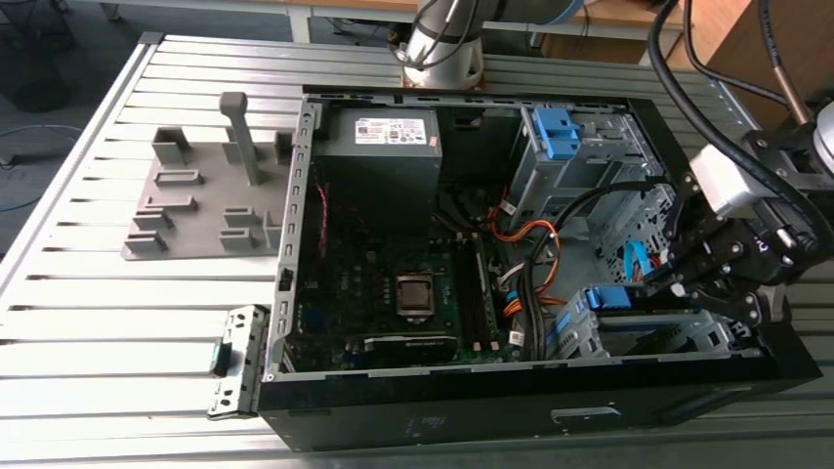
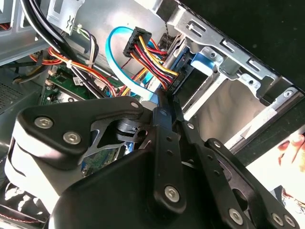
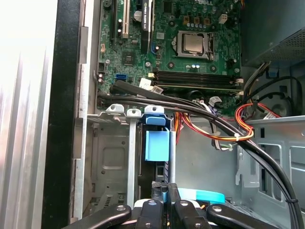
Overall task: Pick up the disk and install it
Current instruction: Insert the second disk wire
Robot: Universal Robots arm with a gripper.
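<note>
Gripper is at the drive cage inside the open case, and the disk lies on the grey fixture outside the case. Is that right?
No. The disk, in its blue carrier, stands in the drive cage inside the case, not on the grey fixture; the first wrist view shows it. The gripper is at the drive cage, as stated.

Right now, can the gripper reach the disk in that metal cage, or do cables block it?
Probably yes: the gripper sits right at the disk in the drive cage, and the black cables cross beyond it, not between them.
</note>
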